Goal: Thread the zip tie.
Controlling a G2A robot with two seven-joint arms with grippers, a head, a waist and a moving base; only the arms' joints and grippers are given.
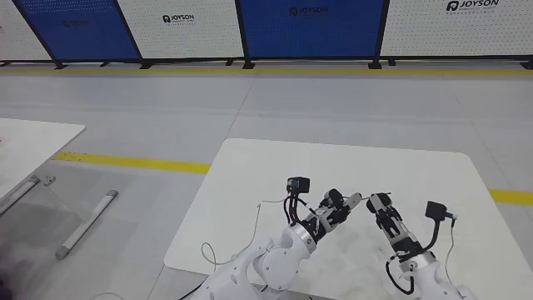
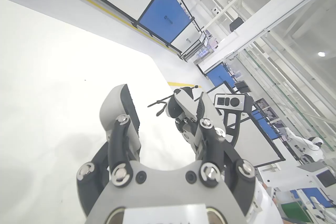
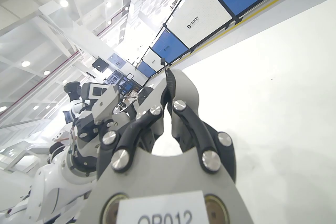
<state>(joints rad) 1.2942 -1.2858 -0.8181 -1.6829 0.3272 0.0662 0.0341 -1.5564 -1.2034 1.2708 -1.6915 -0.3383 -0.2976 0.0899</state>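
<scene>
We see the table (image 1: 375, 167) in the lower centre of the top view. The left gripper (image 1: 343, 203) and the right gripper (image 1: 376, 203) sit close together above its near part, left beside right. The zip tie (image 3: 163, 61) is clamped in the right gripper. A second table (image 1: 33, 142) lies at the left edge, and a panel fence (image 1: 266, 17) runs across the top.

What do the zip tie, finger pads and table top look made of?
Zip tie: thin black strip with moulded head, probably nylon, dull. Finger pads: black, ribbed, matte, likely rubber. Table top: smooth white, flat sheen, likely laminate or painted board; can't tell which.
</scene>
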